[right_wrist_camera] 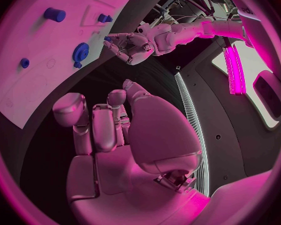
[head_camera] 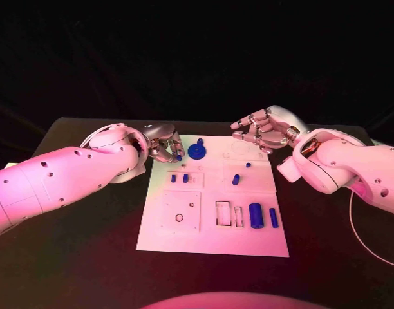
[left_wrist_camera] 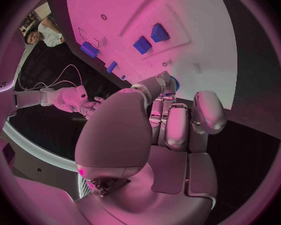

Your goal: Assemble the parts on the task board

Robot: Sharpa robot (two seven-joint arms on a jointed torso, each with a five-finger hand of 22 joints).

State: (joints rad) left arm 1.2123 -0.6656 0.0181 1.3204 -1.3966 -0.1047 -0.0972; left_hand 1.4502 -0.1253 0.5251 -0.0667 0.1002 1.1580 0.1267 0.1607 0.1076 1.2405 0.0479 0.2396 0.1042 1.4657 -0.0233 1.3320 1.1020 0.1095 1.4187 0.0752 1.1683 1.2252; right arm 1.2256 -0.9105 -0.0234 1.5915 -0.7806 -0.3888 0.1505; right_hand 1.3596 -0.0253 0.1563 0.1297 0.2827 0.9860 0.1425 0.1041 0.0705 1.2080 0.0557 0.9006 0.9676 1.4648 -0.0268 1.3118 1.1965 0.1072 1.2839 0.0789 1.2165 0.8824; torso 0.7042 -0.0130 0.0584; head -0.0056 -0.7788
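Over the task board (head_camera: 211,225), left hand (head_camera: 165,143) pinches a blue part (head_camera: 178,156).

White rectangular task board (head_camera: 160,235) lying flat on the black table, with outlined recesses and small holes. Blue gear (head_camera: 197,151) with a short stem at the board's far end. Two short blue pegs (head_camera: 179,178) side by side near the left edge; a further blue peg (head_camera: 236,179) toward the middle. Large blue cylinder (head_camera: 255,215) and thin blue rod (head_camera: 273,217) lying parallel near the right edge.
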